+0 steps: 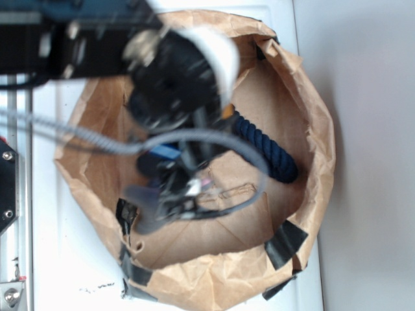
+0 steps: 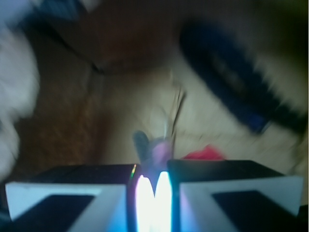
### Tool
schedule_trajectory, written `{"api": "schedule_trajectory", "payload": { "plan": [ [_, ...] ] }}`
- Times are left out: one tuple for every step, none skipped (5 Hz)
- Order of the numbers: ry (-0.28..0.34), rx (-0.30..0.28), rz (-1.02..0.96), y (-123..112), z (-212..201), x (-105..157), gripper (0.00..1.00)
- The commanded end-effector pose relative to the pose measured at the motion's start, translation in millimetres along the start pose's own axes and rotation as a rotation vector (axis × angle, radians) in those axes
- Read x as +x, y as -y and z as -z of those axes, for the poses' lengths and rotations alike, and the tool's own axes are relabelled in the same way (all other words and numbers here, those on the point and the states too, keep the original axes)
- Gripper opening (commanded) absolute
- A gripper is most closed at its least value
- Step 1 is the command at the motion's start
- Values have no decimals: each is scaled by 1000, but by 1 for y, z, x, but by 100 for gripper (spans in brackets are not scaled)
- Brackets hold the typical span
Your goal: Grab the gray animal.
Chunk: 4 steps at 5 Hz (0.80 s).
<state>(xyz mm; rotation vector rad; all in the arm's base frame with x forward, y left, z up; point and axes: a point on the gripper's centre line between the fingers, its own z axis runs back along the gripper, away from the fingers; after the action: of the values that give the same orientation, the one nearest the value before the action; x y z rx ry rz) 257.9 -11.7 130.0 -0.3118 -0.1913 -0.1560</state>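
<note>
Gripper [image 1: 185, 194], low over the paper bag's [image 1: 311, 97] floor middle, looks nearly closed around the gray animal [image 2: 153, 147], which pokes out just ahead between its jaws.

The black robot arm [image 1: 97, 45] comes in from the upper left, pretty blurry, with gray cables looping around its wrist. It's bent downward, so the black hand [image 1: 188, 191] points straight down. On the wrist cam the two pale fingers [image 2: 63, 203] sit almost together, just a thin bright gap between.
</note>
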Motion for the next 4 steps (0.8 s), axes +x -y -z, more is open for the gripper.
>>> {"api": "schedule_trajectory", "payload": {
  "plan": [
    [51, 46, -53, -23, -73, 34, 0],
    [23, 89, -44, -22, -62, 35, 100],
    [-8, 132, 16, -8, -23, 23, 100],
    [5, 154, 7, 3, 10, 16, 100]
  ]
}}
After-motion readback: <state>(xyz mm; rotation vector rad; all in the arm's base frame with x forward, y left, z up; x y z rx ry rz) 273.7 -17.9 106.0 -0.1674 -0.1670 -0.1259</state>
